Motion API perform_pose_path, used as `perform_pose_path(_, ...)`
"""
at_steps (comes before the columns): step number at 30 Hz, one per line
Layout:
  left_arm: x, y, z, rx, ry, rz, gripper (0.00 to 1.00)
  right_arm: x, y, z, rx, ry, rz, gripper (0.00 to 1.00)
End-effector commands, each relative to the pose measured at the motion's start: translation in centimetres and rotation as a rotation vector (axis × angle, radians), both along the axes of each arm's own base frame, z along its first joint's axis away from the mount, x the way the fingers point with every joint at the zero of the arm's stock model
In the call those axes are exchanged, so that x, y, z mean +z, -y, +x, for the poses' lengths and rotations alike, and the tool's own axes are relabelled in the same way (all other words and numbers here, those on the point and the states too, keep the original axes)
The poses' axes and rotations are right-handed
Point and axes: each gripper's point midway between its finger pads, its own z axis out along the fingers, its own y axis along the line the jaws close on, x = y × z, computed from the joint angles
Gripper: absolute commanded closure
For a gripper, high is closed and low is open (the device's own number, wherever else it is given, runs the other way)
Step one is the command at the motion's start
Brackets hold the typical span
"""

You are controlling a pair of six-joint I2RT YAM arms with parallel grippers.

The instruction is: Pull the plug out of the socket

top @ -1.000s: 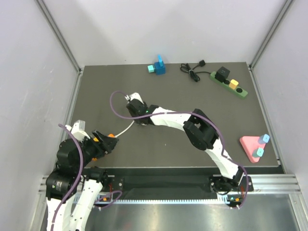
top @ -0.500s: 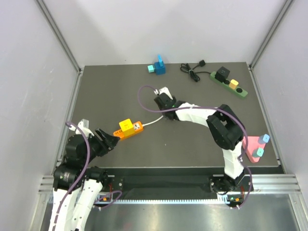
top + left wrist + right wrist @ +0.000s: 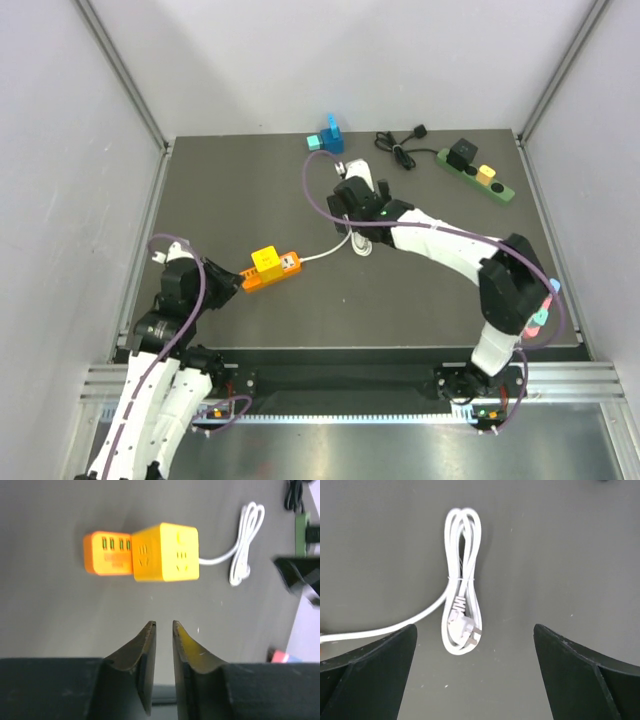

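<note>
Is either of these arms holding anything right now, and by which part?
Nothing is held. The left gripper has jaws nearly shut on air; the right gripper is wide open above the white cable.

One fixed overhead camera, two close wrist cameras looking past their own jaws.
The top camera looks down on the whole table (image 3: 220, 200) from behind the bases. The left gripper (image 3: 164, 625) camera looks at a slant, with the yellow cube (image 3: 165, 552) ahead of its jaws. The right gripper (image 3: 474, 627) camera faces straight down. All three views share the white cable coil (image 3: 456, 605).
</note>
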Motion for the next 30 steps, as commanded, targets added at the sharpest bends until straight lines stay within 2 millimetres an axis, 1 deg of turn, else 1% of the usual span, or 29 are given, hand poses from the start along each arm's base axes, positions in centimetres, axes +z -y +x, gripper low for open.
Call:
perform_pose_path(1, 0.9, -1.1, 2.7, 0.082, 0.088, 0.027, 0.79, 5.9, -1.7, -1.4, 0.001, 0.076, 0.153, 0.0)
perform_pose_path(3, 0.7, -1.3, 3.3, 0.091, 0.085, 0.042, 0.83, 6.8, -3.4, -2.5, 0.053, 0.069, 0.211, 0.0)
perform_pose_path(4, 0.0, -1.3, 3.7, 0.091, 0.054, 0.055, 0.96, 6.9, -4.1, -3.0, 0.071, 0.053, 0.246, 0.0)
perform_pose_path(5, -0.4, -1.4, 4.0, 0.092, 0.034, 0.066, 1.0, 7.2, -4.8, -3.2, 0.098, 0.046, 0.284, 0.0)
perform_pose_path(6, -0.6, -1.4, 4.2, 0.091, 0.021, 0.072, 1.0, 7.2, -5.6, -4.0, 0.147, 0.018, 0.324, 0.0)
perform_pose_path(7, -1.1, -1.1, 4.9, 0.08, 0.004, 0.077, 1.0, 7.3, -6.0, -4.3, 0.164, 0.011, 0.35, 0.0)
perform_pose_path(8, -1.4, -0.6, 5.2, 0.05, -0.002, 0.068, 1.0, 7.8, -6.8, -4.6, 0.195, 0.018, 0.382, 0.0)
perform_pose_path(9, -1.9, -0.4, 5.5, 0.034, -0.013, 0.073, 1.0, 7.8, -7.6, -5.5, 0.241, 0.0, 0.413, 0.0)
perform_pose_path(10, -2.5, -0.3, 6.2, 0.019, -0.027, 0.086, 1.0, 8.1, -8.2, -5.9, 0.265, 0.001, 0.434, 0.0)
perform_pose_path(12, -3.3, -0.3, 6.6, 0.007, -0.043, 0.1, 1.0, 8.8, -9.9, -7.0, 0.324, 0.002, 0.477, 0.0)
perform_pose_path(13, -3.9, -0.5, 6.8, -0.002, -0.056, 0.118, 1.0, 9.0, -10.7, -7.4, 0.348, 0.002, 0.485, 0.0)
perform_pose_path(14, -3.8, -0.5, 7.2, 0.001, -0.04, 0.12, 1.0, 9.0, -11.7, -8.3, 0.38, -0.007, 0.485, 0.0)
perform_pose_path(15, -4.5, -0.7, 7.2, 0.011, -0.047, 0.128, 1.0, 9.0, -12.6, -8.5, 0.395, -0.018, 0.476, 0.0)
perform_pose_path(16, -4.7, -0.8, 7.3, 0.018, -0.045, 0.125, 1.0, 8.9, -13.2, -8.8, 0.409, -0.023, 0.466, 0.0)
perform_pose_path(17, -4.7, -0.8, 7.6, 0.024, -0.032, 0.121, 1.0, 8.8, -14.2, -9.7, 0.435, -0.033, 0.456, 0.0)
perform_pose_path(18, -5.4, -0.9, 7.5, 0.032, -0.046, 0.119, 1.0, 8.8, -15.3, -9.7, 0.442, -0.03, 0.447, 0.0)
perform_pose_path(19, -6.0, -1.0, 7.6, 0.035, -0.064, 0.117, 1.0, 8.5, -15.8, -10.1, 0.453, -0.038, 0.429, 0.0)
perform_pose_path(20, -6.2, -0.9, 7.7, 0.032, -0.067, 0.119, 1.0, 8.5, -16.8, -10.9, 0.476, -0.044, 0.423, 0.0)
perform_pose_path(21, -6.7, -1.1, 7.7, 0.032, -0.08, 0.126, 1.0, 8.2, -17.8, -10.9, 0.479, -0.046, 0.413, 0.0)
perform_pose_path(22, -7.4, -1.3, 7.7, 0.036, -0.101, 0.141, 1.0, 8.0, -18.2, -11.1, 0.478, -0.054, 0.407, 0.0)
perform_pose_path(23, -7.6, -1.4, 7.7, 0.036, -0.108, 0.145, 1.0, 7.8, -19.0, -11.6, 0.485, -0.064, 0.404, 0.0)
perform_pose_path(24, -7.9, -1.6, 7.8, 0.037, -0.106, 0.151, 1.0, 7.4, -19.7, -11.0, 0.463, -0.062, 0.398, 0.01)
perform_pose_path(26, -8.1, -1.9, 7.9, 0.042, -0.098, 0.16, 1.0, 6.4, -20.1, -10.7, 0.404, -0.096, 0.4, 0.0)
perform_pose_path(27, -8.5, -2.0, 7.8, 0.046, -0.099, 0.164, 1.0, 5.6, -20.7, -10.4, 0.392, -0.109, 0.397, 0.0)
perform_pose_path(29, -8.6, -2.3, 7.9, 0.063, -0.096, 0.16, 1.0, 4.9, -21.2, -10.4, 0.371, -0.114, 0.4, 0.0)
perform_pose_path(30, -9.0, -2.3, 7.7, 0.063, -0.104, 0.157, 1.0, 4.5, -21.4, -10.0, 0.351, -0.098, 0.386, 0.0)
